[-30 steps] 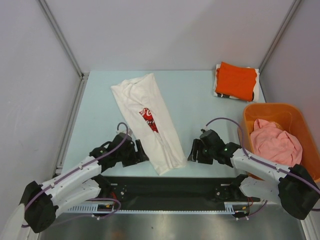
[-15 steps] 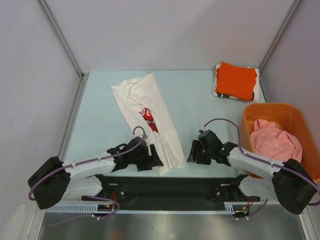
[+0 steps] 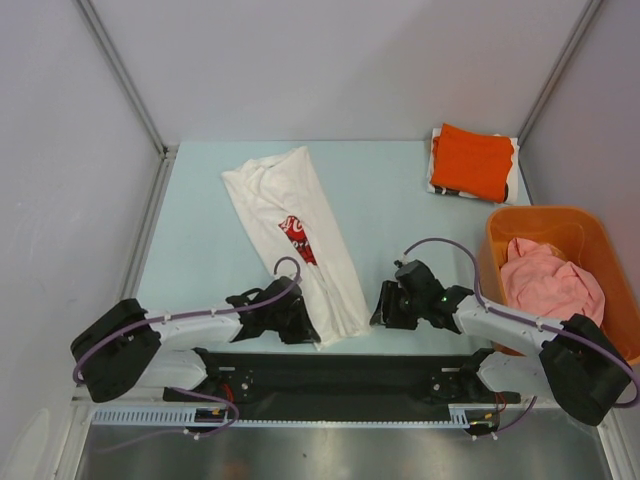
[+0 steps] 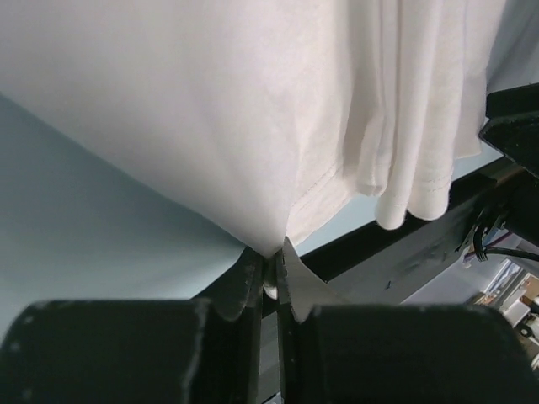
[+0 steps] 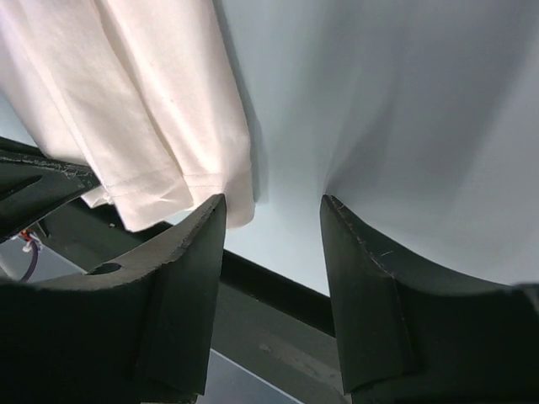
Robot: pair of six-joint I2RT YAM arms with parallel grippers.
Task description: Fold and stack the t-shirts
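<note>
Narrow-folded white cloth t-shirt is lying hem-clamped by left gripper, right gripper gaping; pink cloth t-shirt is filling orange plastic basket.

a long folded white cloth t-shirt with a red-and-black print lies slantwise on the pale blue flat table, running from the far left-centre to the near edge. the black two-finger left gripper sits at the left of its near end, on the hem. the black two-finger right gripper stands just right of that end. in the far right corner a folded orange cloth t-shirt lies on a folded white cloth. nearer, at the right edge, a crumpled pink cloth t-shirt lies in a rigid orange plastic basket.
</note>
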